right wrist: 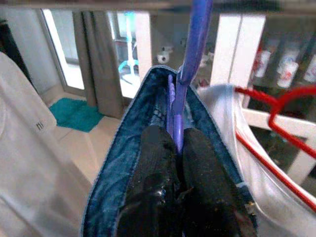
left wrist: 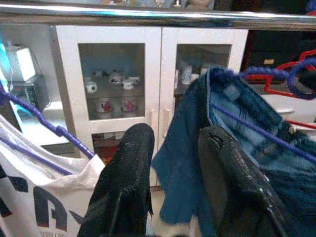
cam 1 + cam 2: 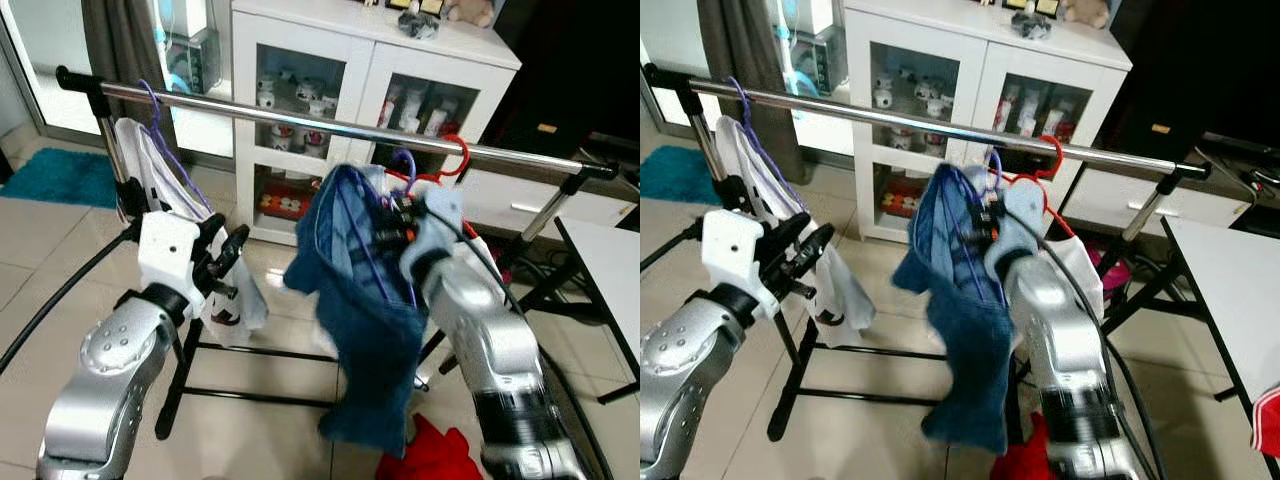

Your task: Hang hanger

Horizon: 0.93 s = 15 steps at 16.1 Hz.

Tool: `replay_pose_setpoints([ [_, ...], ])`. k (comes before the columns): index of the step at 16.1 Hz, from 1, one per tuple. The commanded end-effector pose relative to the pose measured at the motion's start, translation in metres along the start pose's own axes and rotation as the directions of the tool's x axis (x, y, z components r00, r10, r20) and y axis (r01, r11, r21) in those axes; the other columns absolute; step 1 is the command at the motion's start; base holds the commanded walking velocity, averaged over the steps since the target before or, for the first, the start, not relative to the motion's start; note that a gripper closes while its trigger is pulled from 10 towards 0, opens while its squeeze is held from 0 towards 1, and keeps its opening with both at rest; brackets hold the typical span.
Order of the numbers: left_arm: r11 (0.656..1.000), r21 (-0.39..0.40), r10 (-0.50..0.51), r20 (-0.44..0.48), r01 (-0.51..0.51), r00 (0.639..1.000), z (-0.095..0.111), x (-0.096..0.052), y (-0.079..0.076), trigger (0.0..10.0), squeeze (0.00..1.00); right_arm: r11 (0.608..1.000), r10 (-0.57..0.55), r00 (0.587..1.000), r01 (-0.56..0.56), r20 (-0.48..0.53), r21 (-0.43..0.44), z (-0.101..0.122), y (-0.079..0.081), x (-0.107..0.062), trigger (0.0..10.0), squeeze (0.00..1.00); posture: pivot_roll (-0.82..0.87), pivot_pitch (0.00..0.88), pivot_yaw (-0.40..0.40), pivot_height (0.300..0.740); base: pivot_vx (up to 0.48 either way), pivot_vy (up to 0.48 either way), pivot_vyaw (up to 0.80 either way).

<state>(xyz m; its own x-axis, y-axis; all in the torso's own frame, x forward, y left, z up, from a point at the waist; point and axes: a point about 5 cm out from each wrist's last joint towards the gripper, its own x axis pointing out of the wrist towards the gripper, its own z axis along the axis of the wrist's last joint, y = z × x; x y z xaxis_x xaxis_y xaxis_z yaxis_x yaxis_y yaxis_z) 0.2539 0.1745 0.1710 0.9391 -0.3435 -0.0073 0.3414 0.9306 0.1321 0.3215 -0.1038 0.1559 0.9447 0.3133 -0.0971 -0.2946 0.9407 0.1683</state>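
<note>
A purple hanger (image 1: 190, 64) carries blue jeans (image 3: 365, 330) and sits just under the chrome rail (image 3: 300, 122) of a clothes rack. My right gripper (image 1: 177, 143) is shut on the hanger's neck, its black fingers (image 1: 158, 163) pressed against the purple stem. The hook (image 3: 403, 160) is close below the rail, next to a red hanger (image 3: 452, 160) that holds a white garment. My left gripper (image 2: 170, 148) stands open at the left, apart from the jeans, in front of a white shirt (image 3: 165, 190) on another purple hanger (image 3: 152, 105).
A white glass-door cabinet (image 3: 370, 80) stands behind the rack. A red cloth (image 3: 430, 455) lies on the tiled floor by the rack's black base (image 3: 260, 395). A white table (image 3: 610, 260) is at the right. A teal mat (image 3: 60, 175) lies far left.
</note>
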Motion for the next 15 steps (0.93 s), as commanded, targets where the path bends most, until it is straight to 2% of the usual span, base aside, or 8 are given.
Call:
replay_pose_setpoints([
  [1,1.0,0.007,-0.028,-0.005,0.028,1.0,0.0,0.002,-0.003,10.0,0.0,0.999,-0.028,0.999,0.029,0.04,-0.016,0.008,-0.006,0.001,10.0,0.0,-0.06,0.0,-0.114,0.74,0.0,0.0,0.0],
  [3,0.999,0.011,-0.044,-0.007,0.044,0.999,0.0,0.003,-0.004,10.0,0.0,0.999,-0.043,0.999,0.044,0.025,-0.016,0.012,-0.008,0.015,10.0,0.0,-0.05,0.0,-0.107,0.74,0.0,0.0,0.0],
  [4,0.998,0.015,-0.057,-0.009,0.057,0.998,0.001,0.004,-0.003,10.0,0.0,0.998,-0.053,0.999,0.053,0.01,-0.017,0.018,-0.011,0.031,10.0,0.0,-0.05,0.0,-0.101,0.74,0.0,0.0,0.0],
  [9,0.992,0.025,-0.125,0.0,0.125,0.992,0.007,0.006,0.001,10.0,0.0,0.998,-0.065,0.998,0.066,-0.011,0.012,0.042,-0.011,0.069,10.0,0.0,-0.02,0.0,-0.071,0.74,0.0,0.0,0.0],
  [11,0.988,0.021,-0.154,0.003,0.154,0.988,0.009,0.007,0.0,10.0,0.0,0.998,-0.066,0.997,0.066,-0.044,0.001,0.043,-0.009,0.075,10.0,0.0,-0.01,0.0,-0.068,0.74,0.0,0.0,0.0],
  [13,0.973,-0.006,-0.232,0.022,0.232,0.972,0.015,0.008,-0.003,10.0,0.0,0.997,-0.08,0.99,0.079,-0.117,-0.013,0.044,-0.006,0.082,10.0,0.0,0.0,0.0,-0.065,0.74,0.0,0.0,0.0],
  [15,0.946,-0.019,-0.324,0.032,0.324,0.946,0.021,0.008,-0.006,10.0,0.0,0.995,-0.098,0.983,0.101,-0.157,0.01,0.044,-0.006,0.086,10.0,0.0,0.01,0.0,-0.06,0.74,0.0,0.0,0.0],
])
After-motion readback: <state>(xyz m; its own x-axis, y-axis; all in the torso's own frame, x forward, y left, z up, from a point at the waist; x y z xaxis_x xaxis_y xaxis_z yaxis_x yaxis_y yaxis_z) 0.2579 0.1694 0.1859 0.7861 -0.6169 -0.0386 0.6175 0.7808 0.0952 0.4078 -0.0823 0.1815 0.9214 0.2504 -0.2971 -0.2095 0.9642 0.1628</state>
